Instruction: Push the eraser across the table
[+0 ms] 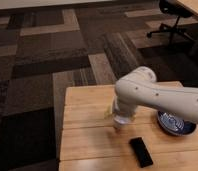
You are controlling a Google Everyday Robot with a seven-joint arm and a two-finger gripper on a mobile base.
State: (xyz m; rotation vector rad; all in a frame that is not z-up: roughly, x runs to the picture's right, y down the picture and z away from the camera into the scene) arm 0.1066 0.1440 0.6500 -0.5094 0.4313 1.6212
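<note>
Eraser (141, 152) seen lying flat near front edge of table (87, 145), right of centre. Gripper (120, 120) hung under arm above table middle, apart from eraser; whether open or closed cannot be told. Eraser judged light, stiff, low and easily slid; spin expected if struck off-centre. Contact best made mid-length on one side. Counted: one eraser, one bowl (176, 124), one gripper.
</note>
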